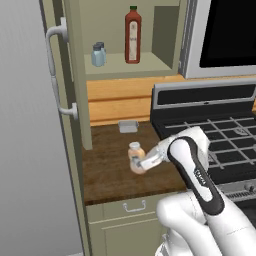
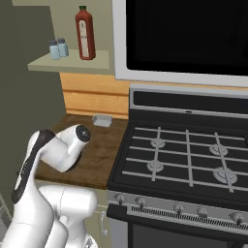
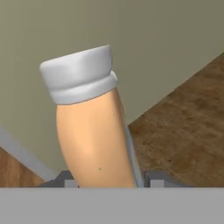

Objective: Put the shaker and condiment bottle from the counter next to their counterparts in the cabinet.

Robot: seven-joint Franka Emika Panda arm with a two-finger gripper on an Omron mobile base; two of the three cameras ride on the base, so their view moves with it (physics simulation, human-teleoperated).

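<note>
My gripper (image 1: 141,163) is shut on the condiment bottle (image 1: 135,156), a squat bottle with orange contents and a whitish cap, low over the dark wood counter (image 1: 107,170). In the hand view the condiment bottle (image 3: 94,131) stands between the two fingertips (image 3: 65,180), leaning a little. Whether its base touches the counter I cannot tell. On the shelf of the open cabinet (image 1: 125,67) two pale-blue shakers (image 1: 98,55) stand side by side, left of a tall dark-red bottle (image 1: 132,35). The right base view shows the same shakers (image 2: 57,49) and red bottle (image 2: 85,33).
A small grey tray (image 1: 128,126) lies at the back of the counter against the wooden backsplash. The cabinet door (image 1: 55,75) with its grey bar handle stands open on the left. A black gas stove (image 2: 189,155) borders the counter on the right, under a microwave (image 2: 189,34).
</note>
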